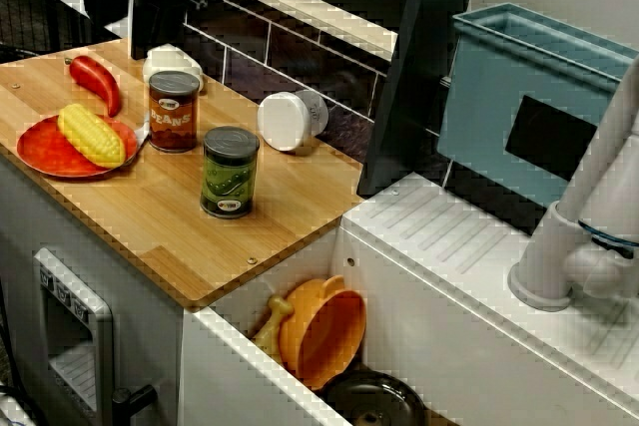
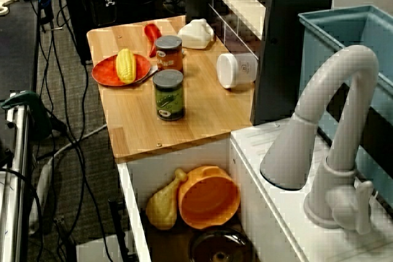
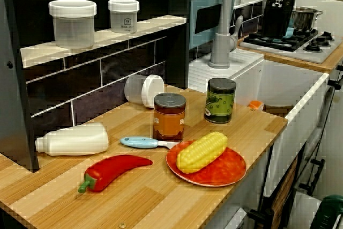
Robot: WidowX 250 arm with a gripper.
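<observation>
Away from the pincer (image 1: 158, 29), white bottle (image 1: 172, 60)

A light wooden plank countertop (image 3: 161, 197) carries several things. A glossy red plastic pepper (image 3: 115, 169) and a white plastic bottle (image 3: 75, 139) lie on their sides at one end. Near them are a pale blue-handled utensil (image 3: 140, 142) and a round red-orange plate (image 3: 225, 170). A brown-labelled tin can (image 3: 169, 117) and a green-labelled tin can (image 3: 220, 100) stand upright. A clear white-lidded jar (image 3: 143, 89) lies tipped by the tiled wall.

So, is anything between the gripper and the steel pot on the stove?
Nothing visible does. In the view from the counter end, the gripper hangs well short of the stove and the pot. Jaws too dark to read.
</observation>
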